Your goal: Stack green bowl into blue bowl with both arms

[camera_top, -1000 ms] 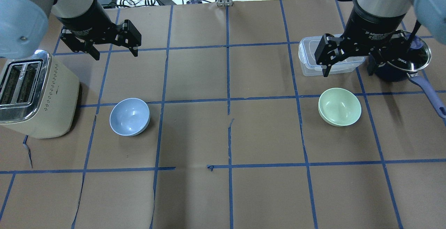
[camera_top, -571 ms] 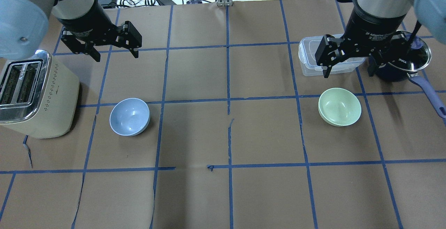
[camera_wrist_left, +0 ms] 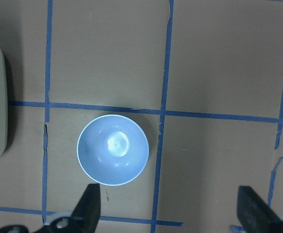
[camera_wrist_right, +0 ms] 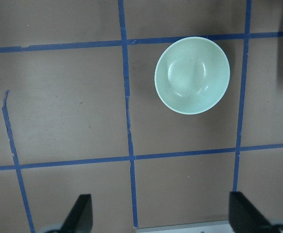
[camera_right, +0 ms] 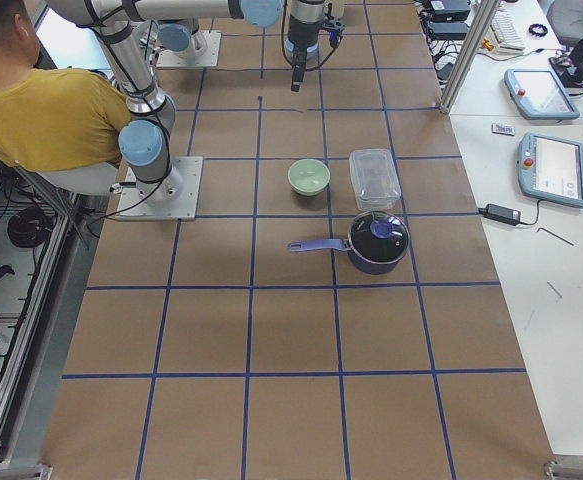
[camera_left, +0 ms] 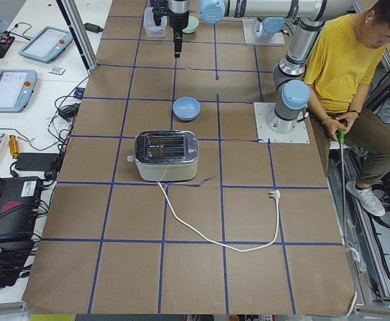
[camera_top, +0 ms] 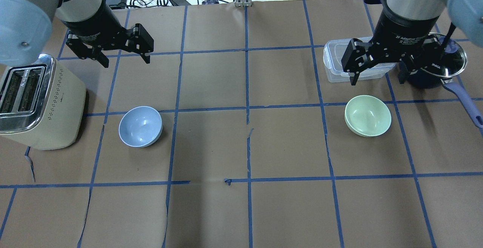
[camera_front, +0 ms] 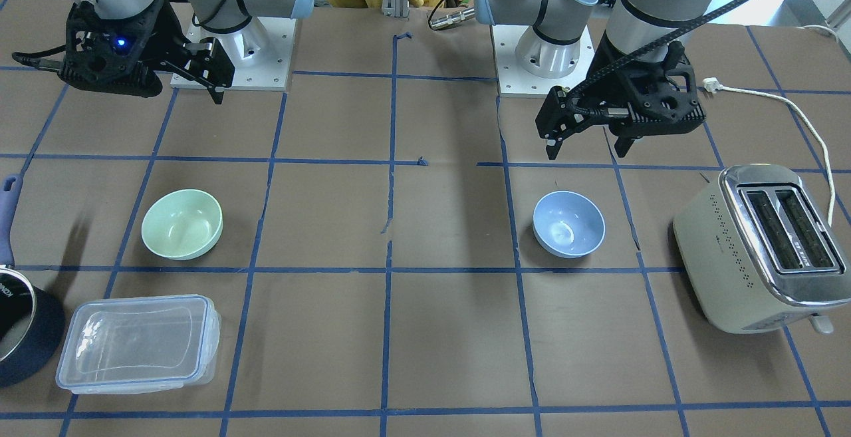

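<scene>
The green bowl [camera_top: 368,116] stands upright on the table's right side; it also shows in the front view [camera_front: 181,224] and the right wrist view [camera_wrist_right: 192,75]. The blue bowl [camera_top: 140,126] stands upright on the left side, next to the toaster, and shows in the left wrist view [camera_wrist_left: 113,149]. My left gripper [camera_top: 125,61] hangs open and empty in the air, beyond the blue bowl. My right gripper [camera_top: 377,80] hangs open and empty in the air, beyond the green bowl and over bare table. Neither gripper touches a bowl.
A cream toaster [camera_top: 37,100] stands at the left edge, close to the blue bowl. A clear plastic container [camera_top: 334,68] and a dark pot with a glass lid [camera_top: 449,61] stand behind the green bowl. A person in yellow [camera_left: 342,60] sits behind the robot.
Both grippers have shifted only very slightly and stay open. The bowls have not moved.
</scene>
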